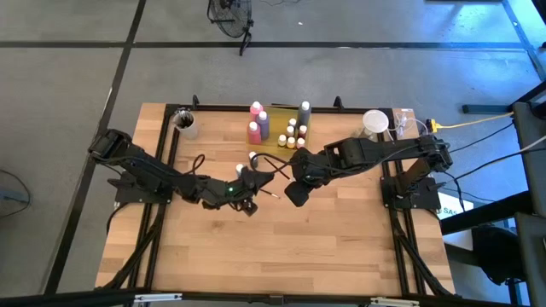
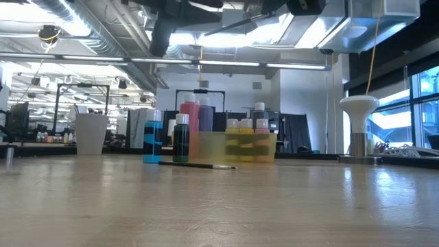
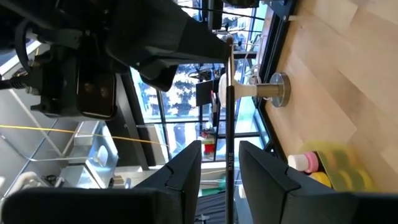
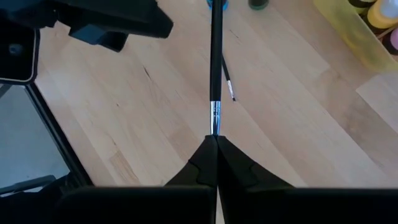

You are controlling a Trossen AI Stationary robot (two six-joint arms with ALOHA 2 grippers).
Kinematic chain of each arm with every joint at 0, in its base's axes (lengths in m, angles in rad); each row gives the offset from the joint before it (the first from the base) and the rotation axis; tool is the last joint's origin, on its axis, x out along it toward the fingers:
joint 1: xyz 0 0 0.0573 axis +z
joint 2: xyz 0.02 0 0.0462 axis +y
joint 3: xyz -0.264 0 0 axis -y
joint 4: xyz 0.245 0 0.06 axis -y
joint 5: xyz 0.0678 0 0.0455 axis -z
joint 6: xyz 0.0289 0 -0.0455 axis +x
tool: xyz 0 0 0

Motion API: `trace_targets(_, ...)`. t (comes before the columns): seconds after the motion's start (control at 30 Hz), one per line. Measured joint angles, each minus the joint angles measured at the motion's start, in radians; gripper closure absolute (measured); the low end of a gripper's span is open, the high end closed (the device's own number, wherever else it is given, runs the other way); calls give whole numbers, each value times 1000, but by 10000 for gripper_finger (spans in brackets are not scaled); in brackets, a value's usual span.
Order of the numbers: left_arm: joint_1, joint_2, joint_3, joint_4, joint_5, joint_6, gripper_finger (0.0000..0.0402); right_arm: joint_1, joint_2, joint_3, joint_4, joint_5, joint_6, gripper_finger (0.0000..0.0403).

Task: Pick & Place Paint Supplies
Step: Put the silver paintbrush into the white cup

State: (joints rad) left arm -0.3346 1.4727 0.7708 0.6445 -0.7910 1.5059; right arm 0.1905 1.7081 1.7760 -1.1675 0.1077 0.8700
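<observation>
Nearest on the table (image 1: 341, 247), a second brush (image 2: 199, 165) is lying flat on the wood, apart from both grippers. Just behind it a blue bottle (image 2: 152, 140) and a dark green bottle (image 2: 181, 143) are standing upright side by side on the bare wood, just beside the tray (image 2: 206, 147). The tray is holding several small white-capped bottles (image 2: 247, 125). The tall pink bottle (image 2: 189, 120) and purple bottle (image 2: 205, 113) are rising by its left end in the low view, and the grey bottle (image 2: 259, 110) is standing at its far side. One cup (image 2: 91, 134) is sitting near the table's far left corner and another pale cup (image 2: 358, 110) near the far right. Nothing is standing between the grippers and the tray except the loose brush and the two bottles.

Above the middle of the table, in front of the tray, the two arms are meeting tip to tip. The right gripper (image 4: 214, 138) is pressing its fingers together on the metal end of a brush (image 4: 216, 56), which is pointing straight away from it toward the left arm. The left gripper (image 3: 220, 148) is facing it, its fingers (image 3: 186, 168) standing apart with the same brush running up the gap between them. Whether they are touching the shaft cannot be told. The brush is hanging in the air, clear of the table.
</observation>
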Motion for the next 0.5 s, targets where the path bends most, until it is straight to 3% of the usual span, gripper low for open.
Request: trace_targets(0.5, 40, 0, 0, -6, 0, -8, 297, 3, 0, 0, 29, -18, -18, 403)
